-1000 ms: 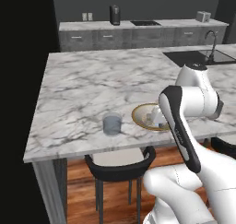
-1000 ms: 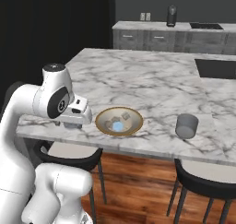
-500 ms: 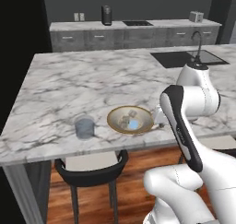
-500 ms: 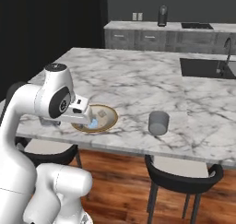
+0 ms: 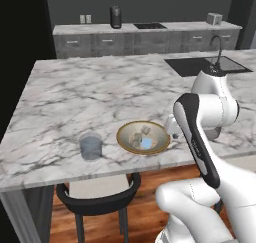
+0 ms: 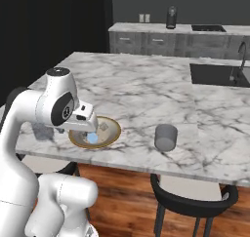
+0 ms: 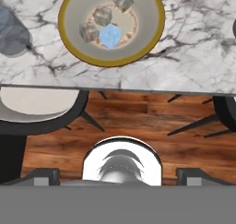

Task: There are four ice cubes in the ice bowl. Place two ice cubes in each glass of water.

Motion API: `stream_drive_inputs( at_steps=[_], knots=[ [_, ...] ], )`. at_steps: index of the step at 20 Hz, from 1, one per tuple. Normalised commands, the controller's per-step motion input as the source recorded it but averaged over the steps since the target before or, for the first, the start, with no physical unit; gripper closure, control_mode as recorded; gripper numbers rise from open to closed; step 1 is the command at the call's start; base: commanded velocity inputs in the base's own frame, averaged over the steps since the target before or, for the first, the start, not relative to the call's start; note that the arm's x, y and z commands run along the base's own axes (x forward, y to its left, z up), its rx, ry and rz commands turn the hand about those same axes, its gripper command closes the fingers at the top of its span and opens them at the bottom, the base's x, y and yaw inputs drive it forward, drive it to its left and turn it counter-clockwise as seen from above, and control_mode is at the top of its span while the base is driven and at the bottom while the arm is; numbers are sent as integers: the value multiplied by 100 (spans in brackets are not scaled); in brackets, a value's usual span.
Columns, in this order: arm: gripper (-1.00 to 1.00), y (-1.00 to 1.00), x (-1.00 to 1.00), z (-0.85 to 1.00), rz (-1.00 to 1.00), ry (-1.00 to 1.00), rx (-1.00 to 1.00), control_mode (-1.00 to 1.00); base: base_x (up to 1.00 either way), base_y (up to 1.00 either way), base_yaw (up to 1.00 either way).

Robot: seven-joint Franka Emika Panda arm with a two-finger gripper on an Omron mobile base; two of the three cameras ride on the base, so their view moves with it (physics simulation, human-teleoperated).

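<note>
Marble counter bears round gold-rimmed ice bowl.

Gold-rimmed beige ice bowl, grey-veined white marble counter

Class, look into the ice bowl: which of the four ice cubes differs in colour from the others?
The bright blue ice cube, at the bowl's centre toward the counter edge; the other three are pale grey.

Kitchen, marble island, sink, stools
</note>
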Motion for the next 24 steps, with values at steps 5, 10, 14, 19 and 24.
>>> stream_drive_inputs(
  at_steps=[5,10,14,19,24],
  knots=[
    [-100,0,0,0,0,0,0,100,46,-24,0],
    [-100,0,0,0,0,0,0,100,42,-43,0],
    [-100,0,0,0,0,0,0,100,33,-70,0],
    [-100,0,0,0,0,0,0,100,35,-45,0],
    [-100,0,0,0,0,0,0,100,48,-1,-2]
  ],
)
